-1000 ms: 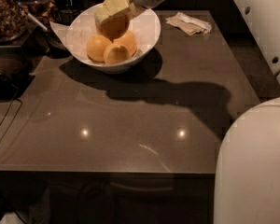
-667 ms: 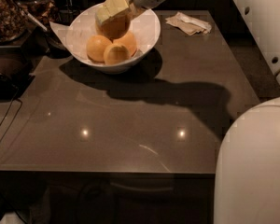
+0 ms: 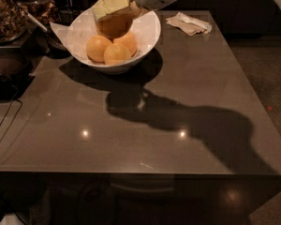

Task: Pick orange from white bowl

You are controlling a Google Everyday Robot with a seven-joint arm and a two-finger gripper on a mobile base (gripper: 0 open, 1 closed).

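The white bowl (image 3: 147, 34) stands at the back left of the dark table. Three oranges lie in it, one (image 3: 98, 48) at the left, one (image 3: 115, 54) in front, one (image 3: 129, 40) behind. My gripper (image 3: 113, 14) comes in from the upper right over the bowl and is shut on the orange (image 3: 114, 25), which hangs between the pale yellow fingers (image 3: 110, 2), lifted above the other three.
A crumpled white napkin (image 3: 188, 23) lies at the back right of the table (image 3: 178, 102). Jars of dark dried goods (image 3: 7, 13) and a dark tray stand at the far left. A cable (image 3: 4, 121) runs off the left edge. My white body fills the top right corner.
The gripper has lifted a little with the orange in it, so the fruit now hangs higher above the other three. The bowl has not moved.
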